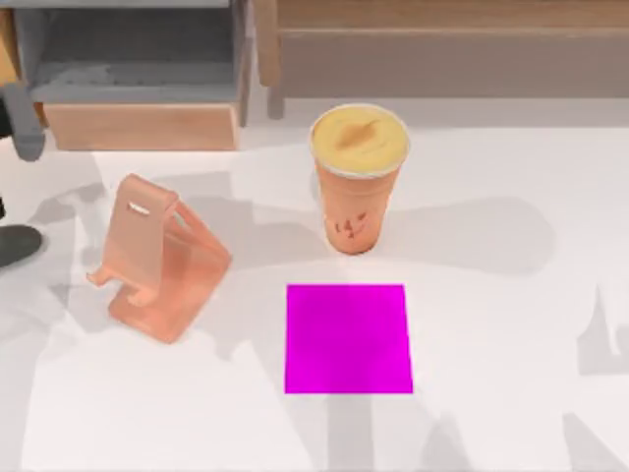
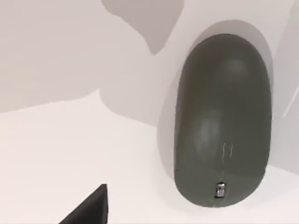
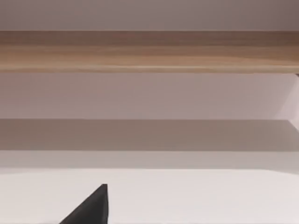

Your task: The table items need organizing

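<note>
One risk we see: the mouse [image 2: 222, 121], lying on the bench [image 1: 491, 324] at the left wrist view's right, could skid from an off-centre grasp, and we cannot tell either gripper's opening.

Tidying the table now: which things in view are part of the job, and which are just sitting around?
Job:
orange cup
grey mouse
white table

Lying about:
peach phone stand
magenta square mat
wooden furniture behind the table

one cup [image 1: 359, 177], one mouse [image 2: 223, 120], one phone stand [image 1: 157, 258], one magenta mat [image 1: 348, 338].
</note>
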Tool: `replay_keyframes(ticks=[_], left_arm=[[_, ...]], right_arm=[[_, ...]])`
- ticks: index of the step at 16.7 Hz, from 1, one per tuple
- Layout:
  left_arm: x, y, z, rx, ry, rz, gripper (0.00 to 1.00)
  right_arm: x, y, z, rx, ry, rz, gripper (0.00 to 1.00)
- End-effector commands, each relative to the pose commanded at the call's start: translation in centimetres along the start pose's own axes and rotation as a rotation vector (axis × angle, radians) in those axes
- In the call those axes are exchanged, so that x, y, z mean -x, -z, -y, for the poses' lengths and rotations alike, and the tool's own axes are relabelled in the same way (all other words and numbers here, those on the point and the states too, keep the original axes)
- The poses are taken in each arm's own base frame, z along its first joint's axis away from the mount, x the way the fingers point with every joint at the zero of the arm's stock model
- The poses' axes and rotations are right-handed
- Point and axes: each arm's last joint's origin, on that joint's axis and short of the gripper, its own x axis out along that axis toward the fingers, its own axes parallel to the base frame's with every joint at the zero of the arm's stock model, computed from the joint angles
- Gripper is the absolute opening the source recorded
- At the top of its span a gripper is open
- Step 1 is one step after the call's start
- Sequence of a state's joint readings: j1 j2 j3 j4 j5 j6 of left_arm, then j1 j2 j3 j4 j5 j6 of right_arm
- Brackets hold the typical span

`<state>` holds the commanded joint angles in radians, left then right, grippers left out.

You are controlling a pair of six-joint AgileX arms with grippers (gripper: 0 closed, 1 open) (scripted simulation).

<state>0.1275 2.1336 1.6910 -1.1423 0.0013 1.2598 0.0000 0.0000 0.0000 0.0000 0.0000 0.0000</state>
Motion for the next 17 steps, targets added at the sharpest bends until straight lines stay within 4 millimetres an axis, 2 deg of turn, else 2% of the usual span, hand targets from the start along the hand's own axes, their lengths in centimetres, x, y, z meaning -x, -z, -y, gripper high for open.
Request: replay_keyframes(ticks=[5,7,10,17], left_arm=[[-5.7,0.1,-0.1,-0.001,-0.012,0.004,1.00],[-6.7,0.1,0.0,-0.001,-0.005,0.002,1.00],[-6.7,0.1,0.1,-0.001,-0.005,0.002,1.00],[-6.7,0.1,0.1,-0.001,-0.005,0.002,0.47]], right_arm=[[0.0,0.0,0.0,0.000,0.000,0.000,1.00],[0.0,0.0,0.0,0.000,0.000,0.000,1.00],[0.0,0.0,0.0,0.000,0.000,0.000,1.00],[0.0,0.0,0.0,0.000,0.000,0.000,1.00]])
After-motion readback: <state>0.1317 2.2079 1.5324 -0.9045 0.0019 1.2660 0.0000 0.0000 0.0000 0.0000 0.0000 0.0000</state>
